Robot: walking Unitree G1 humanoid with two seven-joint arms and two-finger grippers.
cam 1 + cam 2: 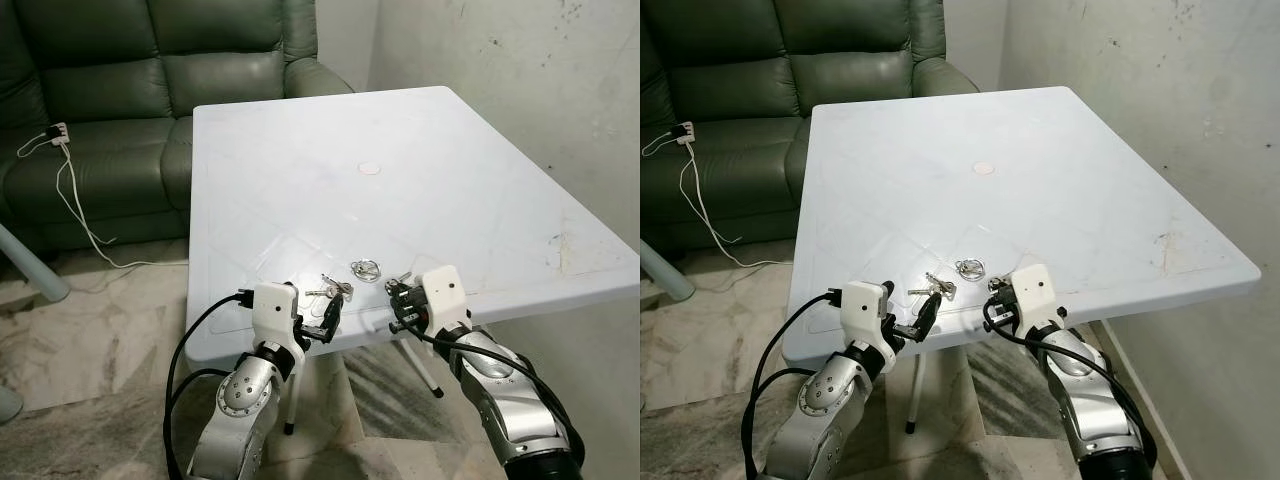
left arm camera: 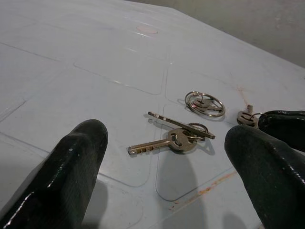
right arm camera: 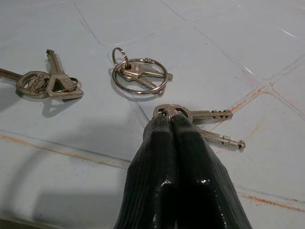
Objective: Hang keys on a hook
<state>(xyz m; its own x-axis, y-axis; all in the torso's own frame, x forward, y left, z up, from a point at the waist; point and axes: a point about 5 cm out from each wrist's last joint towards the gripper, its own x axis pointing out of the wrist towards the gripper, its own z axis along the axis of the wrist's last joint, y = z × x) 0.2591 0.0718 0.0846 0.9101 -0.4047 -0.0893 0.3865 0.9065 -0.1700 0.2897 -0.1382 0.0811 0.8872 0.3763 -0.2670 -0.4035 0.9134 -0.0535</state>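
Three bunches of keys lie near the front edge of the white table (image 1: 420, 180). My left gripper (image 1: 331, 318) is open just short of a pair of keys (image 2: 177, 138), its black fingers (image 2: 71, 167) standing either side of them. A big ring with two keys (image 3: 140, 76) lies a little further in. My right gripper (image 3: 170, 123) is shut, and its tips pinch the head of a two-key bunch (image 3: 209, 115) that rests on the table. From the head camera this gripper (image 1: 398, 298) sits at the table's front edge.
A dark green sofa (image 1: 150, 90) stands behind the table on the left, with a power strip (image 1: 56, 131) and a white cable trailing to the floor. A bare wall (image 1: 520, 70) runs along the right. A small pink disc (image 1: 371, 169) marks the table's middle.
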